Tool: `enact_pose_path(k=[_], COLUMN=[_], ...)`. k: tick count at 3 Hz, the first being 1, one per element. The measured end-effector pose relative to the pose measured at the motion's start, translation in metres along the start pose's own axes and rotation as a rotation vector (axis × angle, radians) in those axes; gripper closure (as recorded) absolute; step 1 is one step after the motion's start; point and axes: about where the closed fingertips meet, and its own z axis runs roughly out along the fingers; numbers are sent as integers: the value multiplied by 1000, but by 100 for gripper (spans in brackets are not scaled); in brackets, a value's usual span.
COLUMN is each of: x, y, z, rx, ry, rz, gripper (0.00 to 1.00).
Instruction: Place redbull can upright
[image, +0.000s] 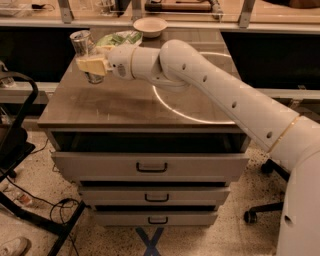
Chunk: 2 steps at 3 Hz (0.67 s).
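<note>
The gripper, jaws closed around the mid-body of the redbull can, holds it vertical near the far-left corner of the table, so its flat base can seat squarely.

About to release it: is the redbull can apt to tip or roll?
The redbull can, upright in the gripper over the far corner of the table, is slim and tall, so a nudge would probably tip it. Its round, shiny sides suggest it would roll, with the edge close.
</note>
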Motion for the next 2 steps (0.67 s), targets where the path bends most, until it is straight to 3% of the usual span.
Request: enact_pose_path(k=[2], x=[8], y=[3], z=[11], rx=[-9], ry=[4], rz=[8], gripper=[100])
